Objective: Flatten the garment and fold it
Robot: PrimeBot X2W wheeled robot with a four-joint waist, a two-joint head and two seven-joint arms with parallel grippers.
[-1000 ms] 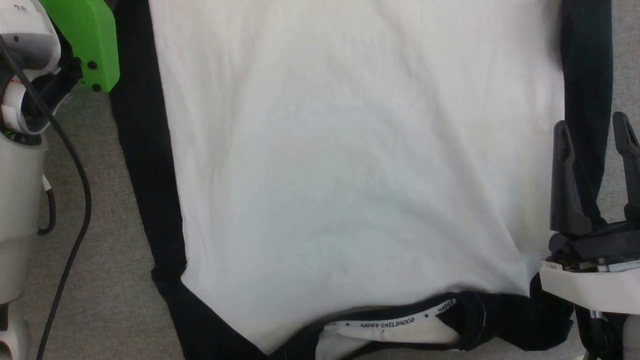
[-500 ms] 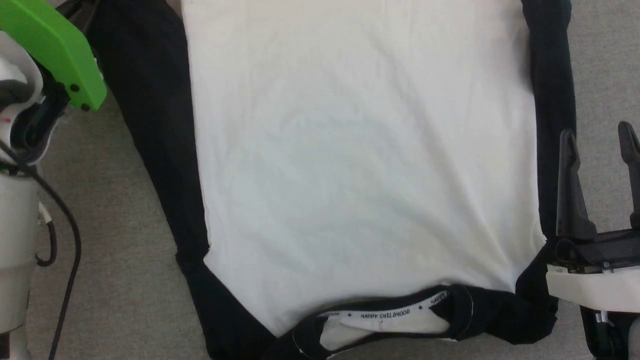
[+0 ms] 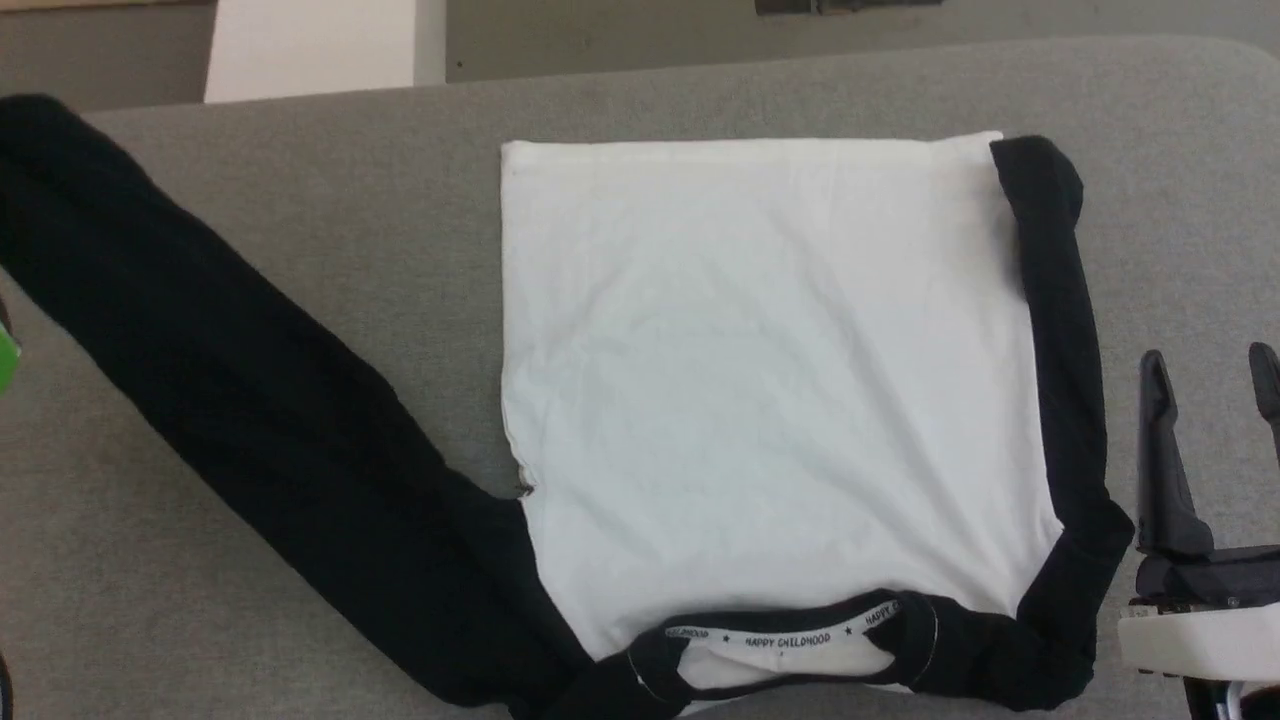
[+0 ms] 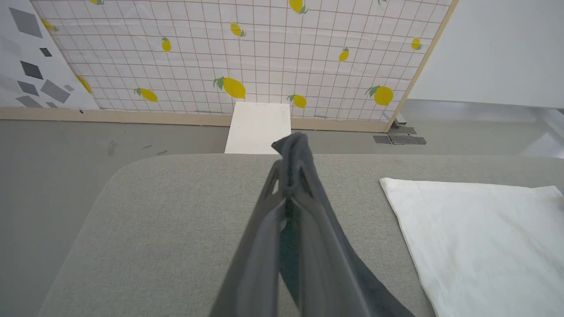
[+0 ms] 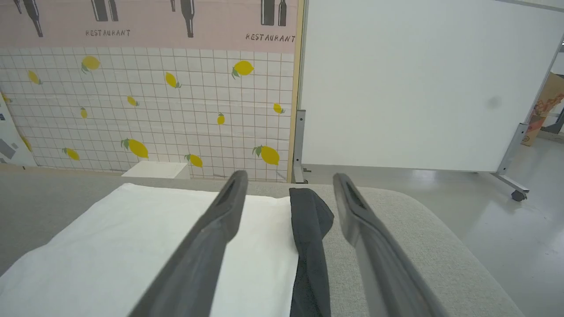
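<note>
The garment lies on the grey table with its white body [image 3: 760,400] spread flat and its black neckband [image 3: 790,640] at the near edge. Its right sleeve [image 3: 1060,380] is folded along the body's right side. The left sleeve [image 3: 250,400] stretches diagonally away to the far left. In the left wrist view my left gripper [image 4: 288,176] is shut on the end of that sleeve [image 4: 352,281], held above the table. My right gripper [image 3: 1210,358] stands open just right of the right sleeve [image 5: 310,237], with nothing between its fingers.
The grey padded table [image 3: 300,200] ends in a rounded far edge. Beyond it a white box [image 3: 310,50] sits on the floor in front of a lemon-print panel [image 4: 246,57]. A white partition on wheels [image 5: 418,83] stands to the right.
The head camera has pulled back, so most of the shirt now shows. My left gripper has shut on the left sleeve and drawn it outward to the left. The right gripper stays open.
</note>
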